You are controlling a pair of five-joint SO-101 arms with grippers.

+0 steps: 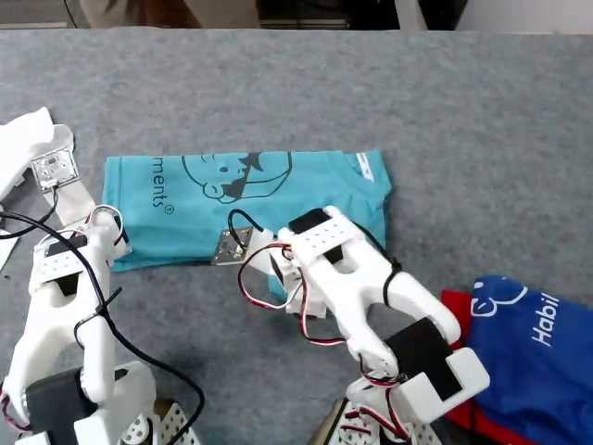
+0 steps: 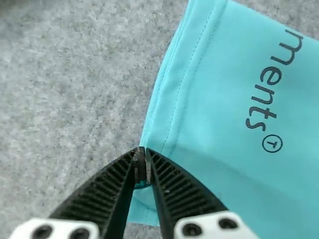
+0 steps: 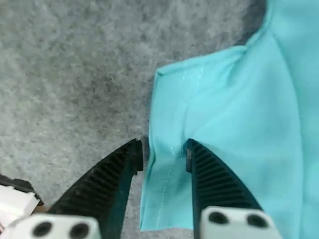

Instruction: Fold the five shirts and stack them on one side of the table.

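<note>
From the high view, the teal shirt [image 1: 250, 199] is lying flat mid-table, well apart from the blue shirt [image 1: 533, 357] at the right edge. In the left wrist view, the left gripper [image 2: 141, 162] is clenching its hem corner. In the right wrist view, the right gripper [image 3: 164, 152] is straddling the sleeve edge with jaws parted, probably ungripped; it wants closing before both lift together.
</note>
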